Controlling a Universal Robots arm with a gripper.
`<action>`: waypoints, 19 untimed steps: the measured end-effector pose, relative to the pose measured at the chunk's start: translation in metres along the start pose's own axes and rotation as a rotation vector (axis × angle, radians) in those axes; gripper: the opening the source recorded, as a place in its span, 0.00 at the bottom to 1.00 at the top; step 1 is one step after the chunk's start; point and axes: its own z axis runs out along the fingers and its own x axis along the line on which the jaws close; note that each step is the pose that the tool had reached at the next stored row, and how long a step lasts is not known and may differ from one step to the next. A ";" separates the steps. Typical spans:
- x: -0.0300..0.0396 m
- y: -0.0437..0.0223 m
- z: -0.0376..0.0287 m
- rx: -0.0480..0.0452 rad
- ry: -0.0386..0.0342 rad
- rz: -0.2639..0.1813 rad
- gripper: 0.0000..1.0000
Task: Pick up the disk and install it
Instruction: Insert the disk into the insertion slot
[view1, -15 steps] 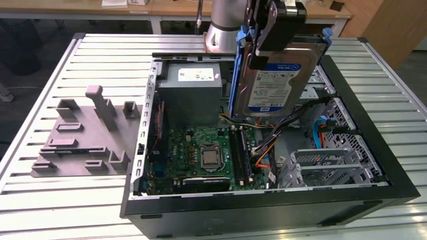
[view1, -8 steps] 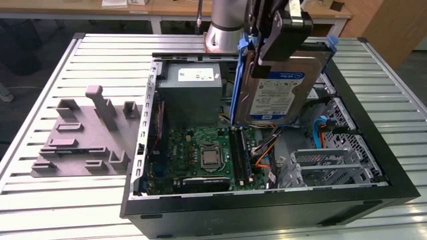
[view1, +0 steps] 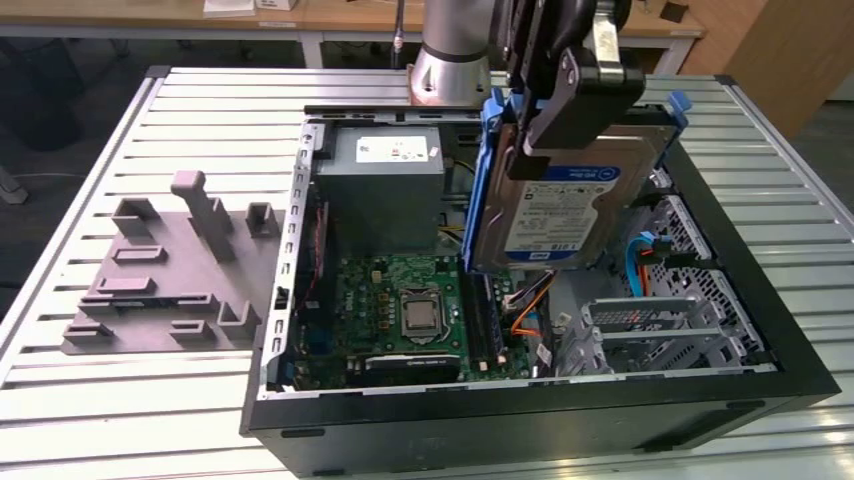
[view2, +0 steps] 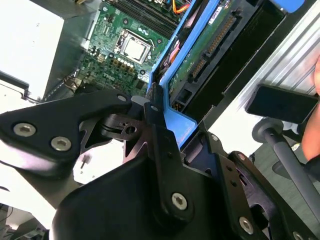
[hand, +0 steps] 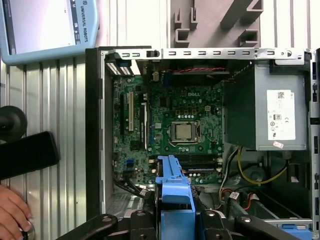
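Exterior view: black hand (view1: 558, 140) clamps flat silver disk in blue frame (view1: 550, 215) above open black computer case (view1: 534, 420). Leaning disk could bump orange wires (view1: 530, 300).

The disk (view1: 554, 215) is a silver drive with a white-and-blue label, clipped in a blue plastic frame. It's hanging on edge, a bit tilted, pinched at its top end by the hand (view1: 571, 115) above the open computer case (view1: 534, 425).

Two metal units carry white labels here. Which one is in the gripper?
The disk in its blue carrier, clamped upright in the gripper over the open case; the grey power supply sits mounted inside it.
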 end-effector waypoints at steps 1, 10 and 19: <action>0.0000 0.0000 0.0000 0.0000 0.0000 0.000 0.36; 0.0058 -0.0005 0.0013 0.0000 -0.0004 0.019 0.36; 0.0120 -0.0165 0.0034 -0.0013 -0.0001 0.019 0.36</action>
